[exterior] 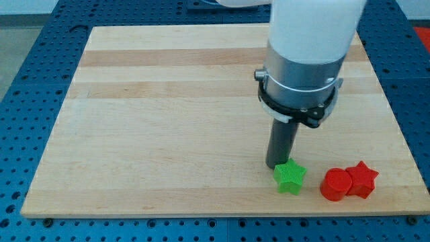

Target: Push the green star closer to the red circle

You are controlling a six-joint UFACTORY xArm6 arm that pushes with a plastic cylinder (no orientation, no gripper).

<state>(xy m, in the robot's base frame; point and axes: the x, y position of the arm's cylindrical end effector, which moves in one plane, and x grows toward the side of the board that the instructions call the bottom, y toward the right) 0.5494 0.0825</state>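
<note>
The green star (290, 177) lies on the wooden board near the view's bottom right. The red circle (334, 185) lies to its right with a small gap between them. My tip (275, 165) stands just above and to the left of the green star, touching or almost touching its upper left point. The dark rod rises from there into the white and grey arm (306, 60) at the view's top.
A red star (363, 179) lies against the red circle's right side, close to the board's bottom right corner. The wooden board (168, 121) rests on a blue perforated table (27, 40). The board's bottom edge runs just below the blocks.
</note>
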